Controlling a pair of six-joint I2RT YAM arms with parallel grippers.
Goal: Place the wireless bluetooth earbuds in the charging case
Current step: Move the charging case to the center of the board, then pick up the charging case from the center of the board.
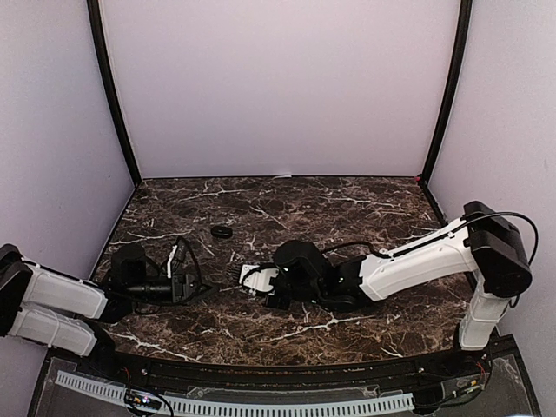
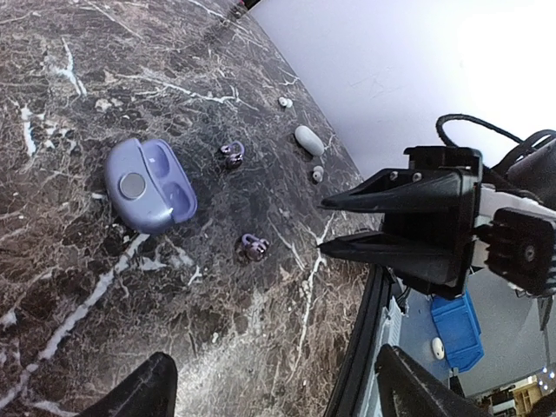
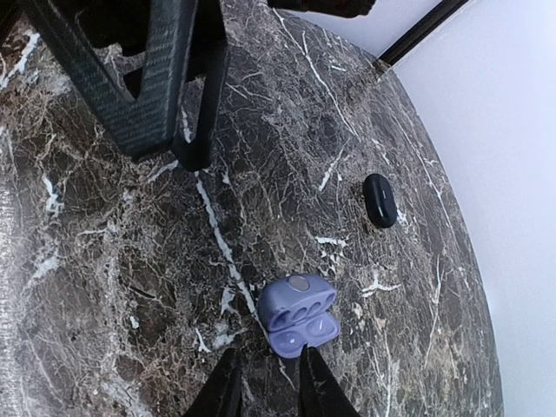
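The open purple charging case (image 2: pixel 148 184) lies on the marble, its two wells empty. It also shows in the right wrist view (image 3: pixel 300 314). Two tiny purple earbuds (image 2: pixel 232 155) (image 2: pixel 253 248) lie loose beside it. My right gripper (image 3: pixel 268 358) is above the case, its jaws a narrow gap apart with nothing between them, one fingertip over the case's near edge. It also shows in the left wrist view (image 2: pixel 323 228). My left gripper (image 2: pixel 274 367) is wide open and empty, left of the case (image 1: pixel 184 276).
A pale oval case (image 2: pixel 308 139) with two tiny pale buds (image 2: pixel 285 102) (image 2: pixel 317 174) lies near the wall. A black oval thing sits behind the grippers, beyond the purple case. The left gripper's fingers (image 3: pixel 165 78) are close to my right gripper.
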